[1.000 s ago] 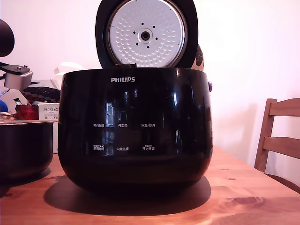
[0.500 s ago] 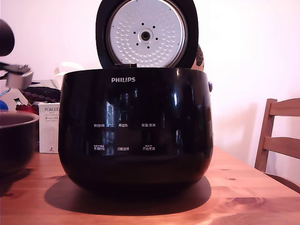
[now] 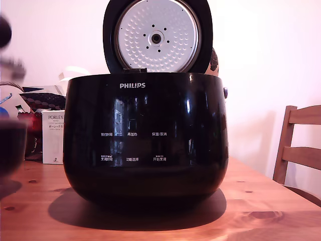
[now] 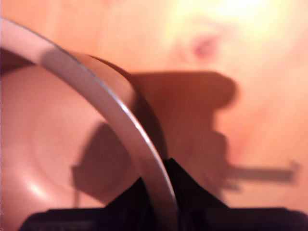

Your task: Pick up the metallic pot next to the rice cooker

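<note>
The rice cooker (image 3: 145, 135), a big glossy black Philips body, fills the middle of the exterior view with its round lid (image 3: 157, 36) standing open behind it. The metallic pot (image 3: 10, 145) is a dark blur at the exterior view's left edge, raised above its shadow on the table. In the wrist view the pot's thin silvery rim (image 4: 96, 91) runs between my two dark fingertips, one inside the wall and one outside. My gripper (image 4: 160, 185) is shut on that rim. The arm shows only as a blur above the pot in the exterior view.
The wooden table (image 3: 261, 201) carries a white Porlex box (image 3: 52, 135) and a red item (image 3: 31, 123) behind the pot. A wooden chair (image 3: 298, 145) stands at the exterior view's right edge, past the table.
The pot has risen off the table and moved toward the exterior view's left, now mostly out of frame and blurred. The gripper went with it.
</note>
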Controlling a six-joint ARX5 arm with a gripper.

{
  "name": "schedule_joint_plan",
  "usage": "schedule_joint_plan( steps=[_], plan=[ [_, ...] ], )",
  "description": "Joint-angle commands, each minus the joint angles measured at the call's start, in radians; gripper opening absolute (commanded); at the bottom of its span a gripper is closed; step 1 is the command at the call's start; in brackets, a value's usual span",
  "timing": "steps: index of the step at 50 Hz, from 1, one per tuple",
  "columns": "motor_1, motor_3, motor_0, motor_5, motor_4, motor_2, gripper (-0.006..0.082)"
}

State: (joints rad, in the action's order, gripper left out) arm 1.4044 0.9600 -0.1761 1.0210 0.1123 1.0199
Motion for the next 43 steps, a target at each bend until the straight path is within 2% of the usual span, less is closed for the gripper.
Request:
schedule_joint_plan(
  steps=[1, 18, 22, 24, 32, 43],
  plan=[
    [-0.058, 0.017, -0.005, 0.0, 0.001, 0.091, -0.0024],
    [-0.078, 0.288, -0.062, -0.138, -0.095, 0.386, -0.0024],
    [-0.078, 0.332, -0.084, -0.138, -0.116, 0.443, -0.0024],
    [-0.078, 0.344, -0.093, -0.179, -0.119, 0.467, -0.0024],
    [-0.078, 0.371, -0.123, -0.195, -0.123, 0.523, -0.0024],
    [-0.078, 0.37, -0.135, -0.197, -0.124, 0.532, -0.0024]
  ],
)
